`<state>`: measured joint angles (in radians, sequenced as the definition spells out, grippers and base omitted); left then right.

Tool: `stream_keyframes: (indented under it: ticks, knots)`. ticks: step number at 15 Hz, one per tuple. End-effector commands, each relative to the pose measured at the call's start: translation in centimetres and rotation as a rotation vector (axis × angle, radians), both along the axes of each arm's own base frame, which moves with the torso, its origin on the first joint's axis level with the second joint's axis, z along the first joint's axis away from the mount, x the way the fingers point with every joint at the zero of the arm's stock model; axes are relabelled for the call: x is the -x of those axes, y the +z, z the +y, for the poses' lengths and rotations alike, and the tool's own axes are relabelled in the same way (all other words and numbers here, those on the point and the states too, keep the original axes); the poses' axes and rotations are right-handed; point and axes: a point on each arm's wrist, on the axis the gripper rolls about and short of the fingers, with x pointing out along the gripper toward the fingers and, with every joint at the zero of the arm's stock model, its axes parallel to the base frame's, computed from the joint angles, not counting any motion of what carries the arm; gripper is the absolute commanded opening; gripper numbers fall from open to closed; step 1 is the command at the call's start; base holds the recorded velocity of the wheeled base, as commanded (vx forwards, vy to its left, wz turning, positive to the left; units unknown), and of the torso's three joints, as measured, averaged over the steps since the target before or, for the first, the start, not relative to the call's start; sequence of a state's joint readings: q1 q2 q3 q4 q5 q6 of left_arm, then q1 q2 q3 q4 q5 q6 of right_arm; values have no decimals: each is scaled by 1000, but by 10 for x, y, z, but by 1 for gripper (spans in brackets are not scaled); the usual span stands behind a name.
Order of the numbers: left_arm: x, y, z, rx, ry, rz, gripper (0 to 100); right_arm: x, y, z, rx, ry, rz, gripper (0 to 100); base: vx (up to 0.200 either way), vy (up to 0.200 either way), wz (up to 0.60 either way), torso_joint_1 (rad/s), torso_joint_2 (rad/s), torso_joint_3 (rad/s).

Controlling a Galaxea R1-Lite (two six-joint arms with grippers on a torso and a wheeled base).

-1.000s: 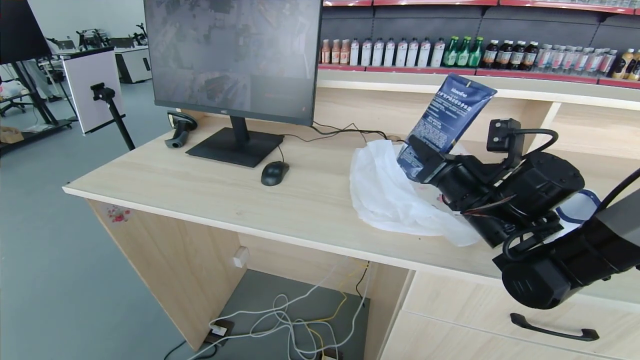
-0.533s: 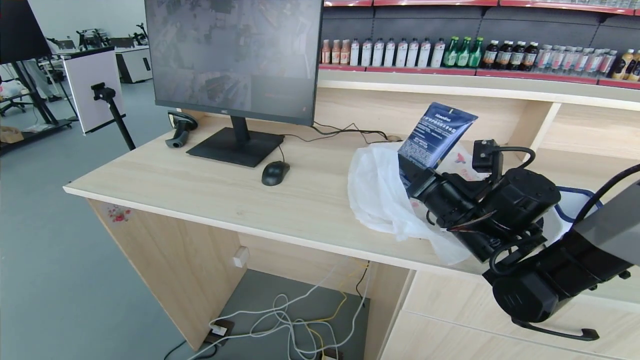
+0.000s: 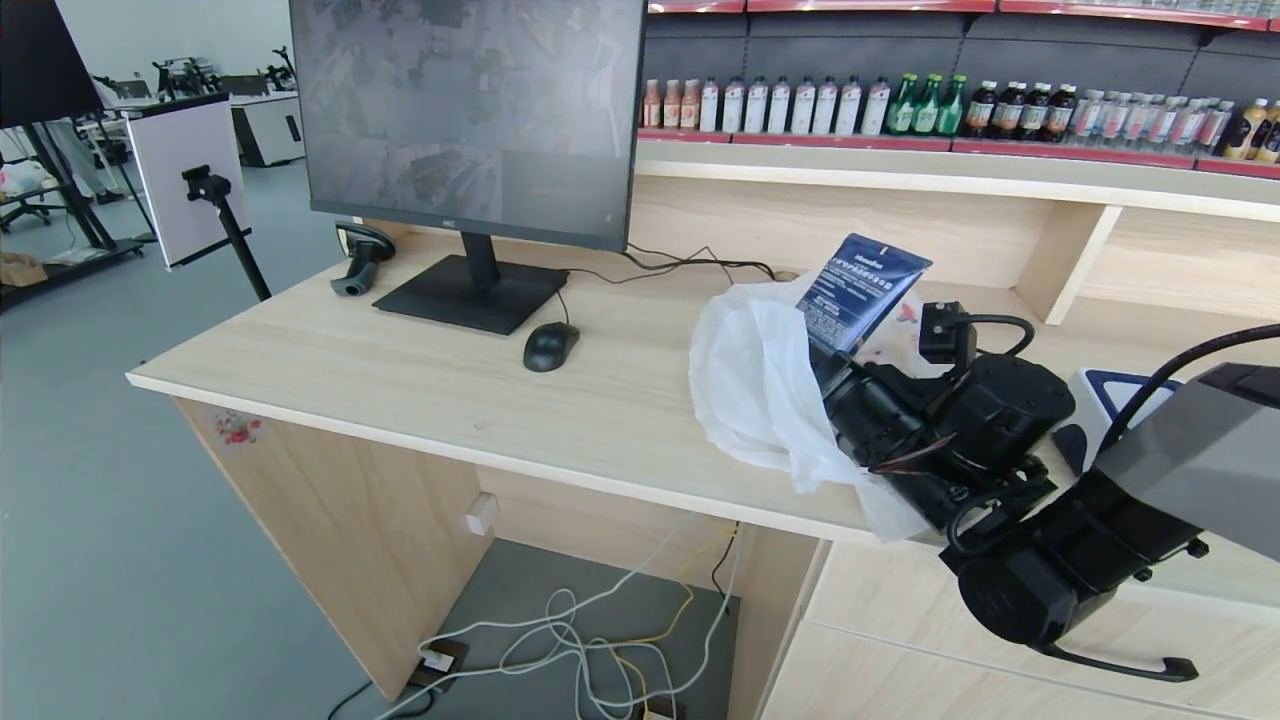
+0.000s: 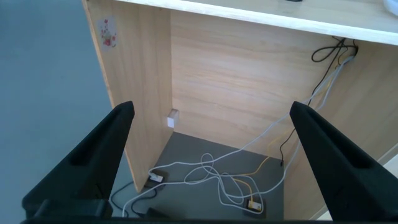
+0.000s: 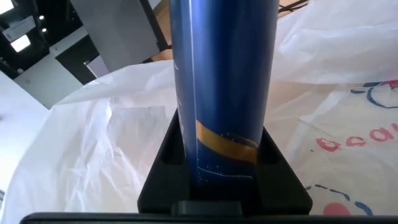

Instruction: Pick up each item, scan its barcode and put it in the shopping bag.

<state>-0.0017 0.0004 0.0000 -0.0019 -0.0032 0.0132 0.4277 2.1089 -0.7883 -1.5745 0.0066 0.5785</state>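
My right gripper (image 3: 838, 352) is shut on a dark blue pouch (image 3: 860, 288) with white print and holds it tilted, its lower end inside the mouth of the white plastic shopping bag (image 3: 755, 385) on the desk. In the right wrist view the blue pouch (image 5: 225, 81) stands clamped between the black fingers (image 5: 168, 155), with the white shopping bag (image 5: 118, 130) spread around it. My left gripper (image 4: 211, 162) hangs open below the desk edge, facing the desk's underside and the cables on the floor, with nothing between its fingers.
A monitor (image 3: 465, 110), a black mouse (image 3: 549, 346) and a handheld barcode scanner (image 3: 357, 258) stand on the left part of the wooden desk (image 3: 420, 390). A white and blue item (image 3: 1105, 395) lies by the right arm. Bottle shelves line the back.
My right gripper has lowered the blue pouch down into the shopping bag's mouth, and the bag has bulged up around it. The left gripper's earlier position is not shown.
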Motion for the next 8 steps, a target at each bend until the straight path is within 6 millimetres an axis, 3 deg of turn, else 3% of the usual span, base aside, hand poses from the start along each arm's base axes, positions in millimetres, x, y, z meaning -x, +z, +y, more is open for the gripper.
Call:
stream_keyframes:
  ticks: [1, 5, 8]
  knots:
    - [0, 0, 0, 1, 0, -2, 100, -3, -9, 1, 11, 0, 26, 100, 0, 0, 0, 0, 0, 0]
    - [0, 0, 0, -1, 0, -2, 100, -7, -7, -3, 29, -20, 3, 100, 0, 0, 0, 0, 0, 0]
    - [0, 0, 0, 1, 0, -2, 100, -15, 10, -7, 37, -46, -78, 100, 0, 0, 0, 0, 0, 0]
